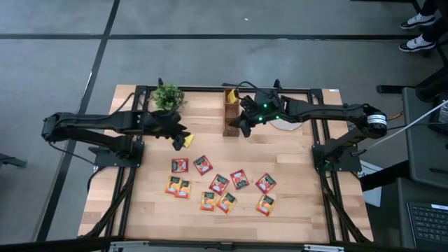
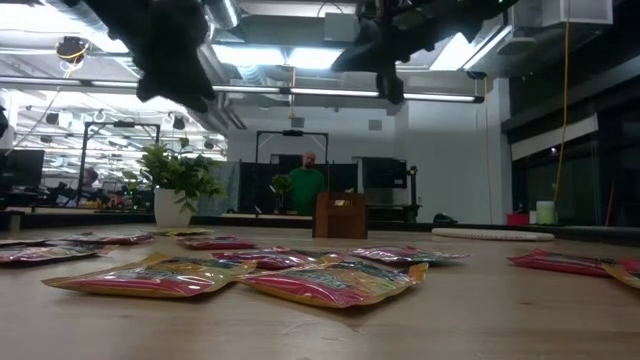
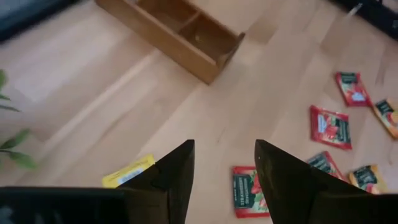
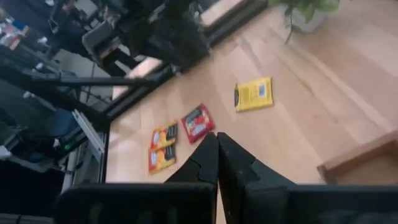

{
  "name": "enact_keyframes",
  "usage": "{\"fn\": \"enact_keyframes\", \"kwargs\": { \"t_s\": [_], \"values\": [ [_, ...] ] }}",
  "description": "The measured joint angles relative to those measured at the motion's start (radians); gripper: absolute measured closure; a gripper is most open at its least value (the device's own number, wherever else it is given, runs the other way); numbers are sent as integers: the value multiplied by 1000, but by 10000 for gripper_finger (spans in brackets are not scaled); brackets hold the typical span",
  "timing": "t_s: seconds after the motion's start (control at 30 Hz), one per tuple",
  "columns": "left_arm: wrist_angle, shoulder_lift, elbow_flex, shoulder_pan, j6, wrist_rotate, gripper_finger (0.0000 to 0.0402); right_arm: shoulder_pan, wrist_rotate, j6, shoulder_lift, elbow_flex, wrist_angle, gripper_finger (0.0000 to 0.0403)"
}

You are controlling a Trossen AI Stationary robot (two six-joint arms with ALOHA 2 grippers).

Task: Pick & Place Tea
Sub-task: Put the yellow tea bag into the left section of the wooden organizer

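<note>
the wooden box (image 1: 230, 112) sits at the far side of the table with its compartments facing up, so a sachet can be dropped in from above; my guess is that is why both arms hang high over that end and not down among the tea.

my right gripper (image 1: 243, 124) hovers just beside the box, fingers pressed flat together with nothing between them. in its wrist view the closed fingers (image 4: 214, 163) point down at bare wood, a corner of the box off to one side.

my left gripper (image 1: 178, 132) hangs above the table near the potted plant (image 1: 168, 96). fingers (image 3: 177, 174) partly apart, and the gap shows only tabletop and a red sachet lying on it, well below: empty, touching nothing.

one yellow sachet (image 1: 187, 141) lies flat just below and beside the left gripper, apart from the rest; same one shows in the left wrist view (image 3: 129, 172). it looks the nearest pick, a short drop with the jaws spread.

remaining tea sachets (image 1: 220, 184), red and orange, lie scattered flat on the near half of the table, well away from both grippers. one yellow sachet (image 1: 232, 94) seems already in the box's far end.
</note>
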Motion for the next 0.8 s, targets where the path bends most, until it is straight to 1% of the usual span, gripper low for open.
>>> {"fn": "enact_keyframes", "kwargs": {
  "t_s": [0.2, 0.27, 0.43, 0.6, 0.8],
  "values": [
    [-99, -92, 0, -36, -44, -97, 237, -1, -24, 1, 29, 12, 102, 400],
    [-114, -109, 0, -38, -45, -111, 236, 0, -33, -4, 49, 44, 76, 400],
    [-117, -132, 0, -36, -55, -141, 238, 1, -66, -36, 142, 171, 70, 400],
    [-163, -147, 0, -36, -64, -154, 239, 2, -70, -81, 219, 272, -11, 400],
    [-234, -151, 0, -36, -70, -167, 236, 6, -75, -141, 280, 367, -120, 400]
  ]
}}
